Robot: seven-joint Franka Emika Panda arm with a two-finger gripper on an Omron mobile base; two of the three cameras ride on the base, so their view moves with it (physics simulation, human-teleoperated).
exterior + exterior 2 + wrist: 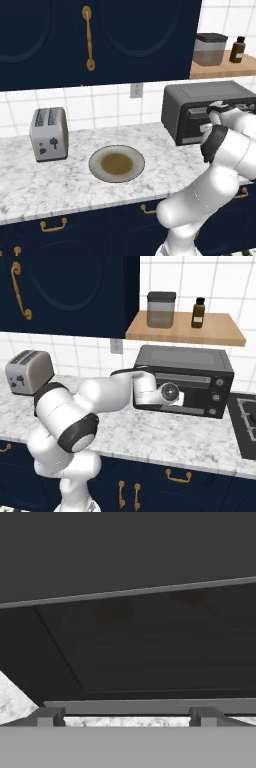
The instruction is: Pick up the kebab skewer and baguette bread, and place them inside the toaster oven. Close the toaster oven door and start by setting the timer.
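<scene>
The toaster oven (186,359) stands on the marble counter under the wooden shelf. The toaster oven door (200,395) looks shut. In the hand view the door's dark glass (150,647) is very close, with the lower trim (150,706) across the bottom. My gripper (172,393) is right up against the left part of the door, and from the left base it sits before the oven front (216,111). Its fingers are wide apart, so it is open. The kebab skewer and the baguette bread are out of sight.
A round plate with a brown centre (117,163) lies on the counter left of the oven, and a silver two-slot toaster (49,134) stands further left. The shelf holds a canister (161,309) and a brown bottle (198,312). A stovetop (247,416) borders the oven's right.
</scene>
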